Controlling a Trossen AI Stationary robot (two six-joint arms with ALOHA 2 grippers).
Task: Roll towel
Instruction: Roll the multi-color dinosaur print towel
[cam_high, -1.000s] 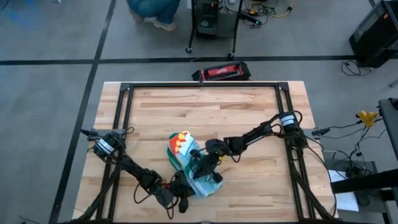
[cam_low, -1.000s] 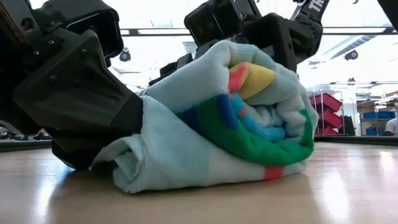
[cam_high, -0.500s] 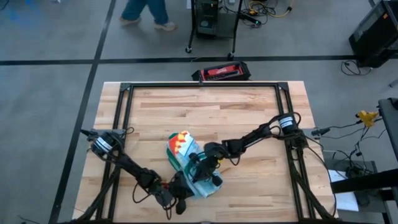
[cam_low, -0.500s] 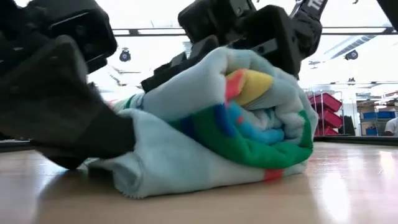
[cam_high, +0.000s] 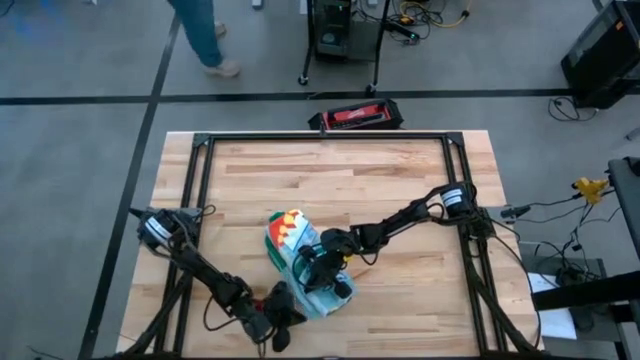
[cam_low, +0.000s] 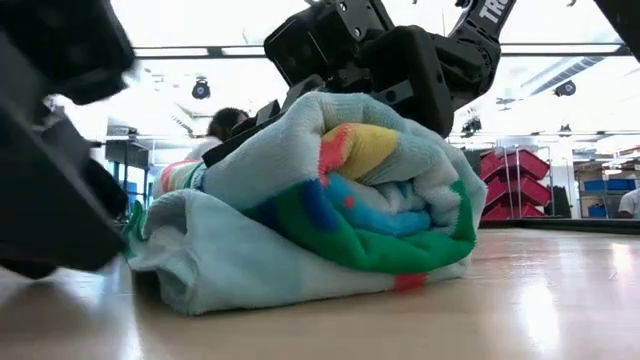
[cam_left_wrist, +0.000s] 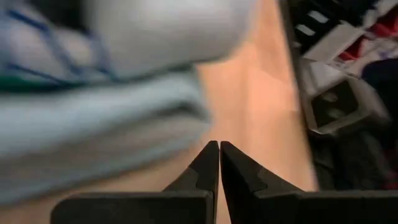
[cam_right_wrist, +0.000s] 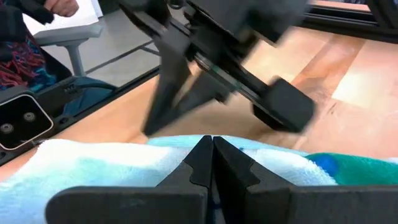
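Right hand (cam_high: 318, 270) rests on top of the towel (cam_high: 305, 262), its fingers (cam_right_wrist: 208, 155) pressed together with nothing between them, the tips bearing down on the cloth. Left hand (cam_high: 275, 315) sits near the front edge of the desk (cam_high: 400, 180), just beside the towel's near end but apart from it; its fingers (cam_left_wrist: 217, 165) are likewise together and empty, pointing along the bare wood.

The towel lies in the front half of the desk, somewhat left of centre, already gathered into a thick, loose bundle. In the low view the end of the bundle (cam_low: 330, 200) shows coiled layers of green, blue and yellow, with a slack pale fold trailing on the wood toward the left arm.

Judgement: the rolling step is well advanced and the work now appears to be tightening and finishing the bundle. The right hand seems to be pinning or pushing the roll; the left is clear of it. The next move probably calls for tucking the trailing fold under or over the roll while the right hand holds the bundle down, with steady pressure so the coils do not spring loose.
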